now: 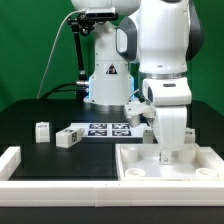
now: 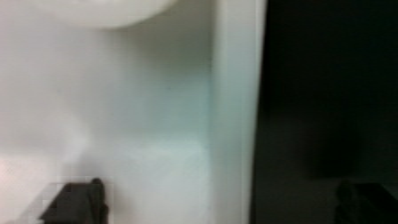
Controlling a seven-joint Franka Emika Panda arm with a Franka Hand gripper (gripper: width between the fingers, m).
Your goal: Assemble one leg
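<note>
White tagged leg [image 1: 42, 130] near second leg [image 1: 67, 137] on black table [image 1: 20, 118]

Backdrop-wise it's pretty plain: a flat green backdrop [image 1: 35, 50] fills the whole back of the exterior view, edge to edge, and the light on it looks soft and even, just a bit darker toward the exterior view's left. In front of that is a matte black table [image 1: 30, 112] that soaks up most of the light, with a chunky white rail [image 1: 10, 157] along its near edge. The wrist view is too blurry to tell anything about the room.
</note>
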